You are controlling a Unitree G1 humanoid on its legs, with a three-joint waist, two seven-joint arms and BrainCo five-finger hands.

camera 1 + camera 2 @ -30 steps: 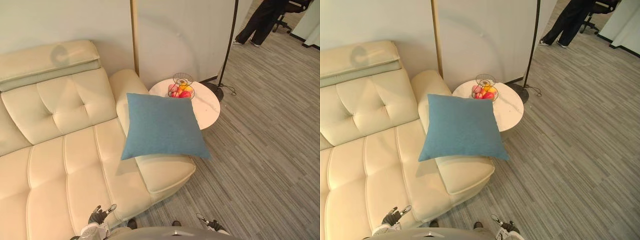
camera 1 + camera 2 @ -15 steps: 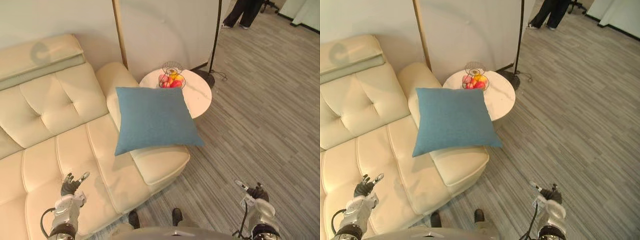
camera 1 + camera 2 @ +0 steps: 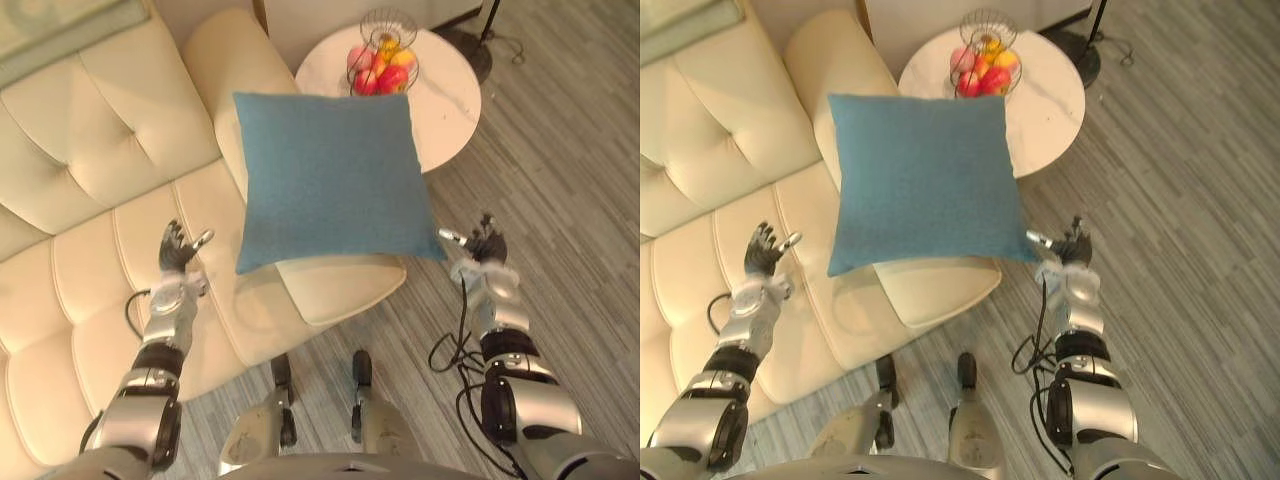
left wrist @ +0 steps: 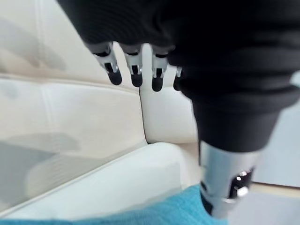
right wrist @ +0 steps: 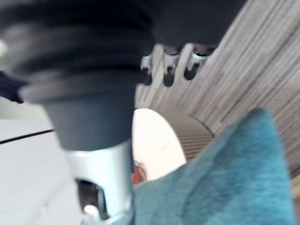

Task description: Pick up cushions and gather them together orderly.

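A square blue cushion [image 3: 330, 180] leans tilted on the right armrest of the cream leather sofa [image 3: 90, 160], overhanging the seat's end. My left hand [image 3: 178, 252] is raised over the seat, a little left of the cushion's lower left corner, open and holding nothing. My right hand [image 3: 482, 250] is raised over the floor just right of the cushion's lower right corner, also open and apart from it. The cushion's edge shows past the thumb in the left wrist view [image 4: 173, 212] and close by in the right wrist view [image 5: 229, 178].
A round white side table [image 3: 445, 95] stands right behind the cushion, carrying a wire basket of fruit [image 3: 382, 62]. A floor lamp's base [image 3: 482, 50] sits beyond it. Grey plank floor [image 3: 570, 200] stretches to the right.
The camera has tipped down and closer to the sofa. Both arms have risen from the lower edge, and the hands now flank the cushion's lower corners.
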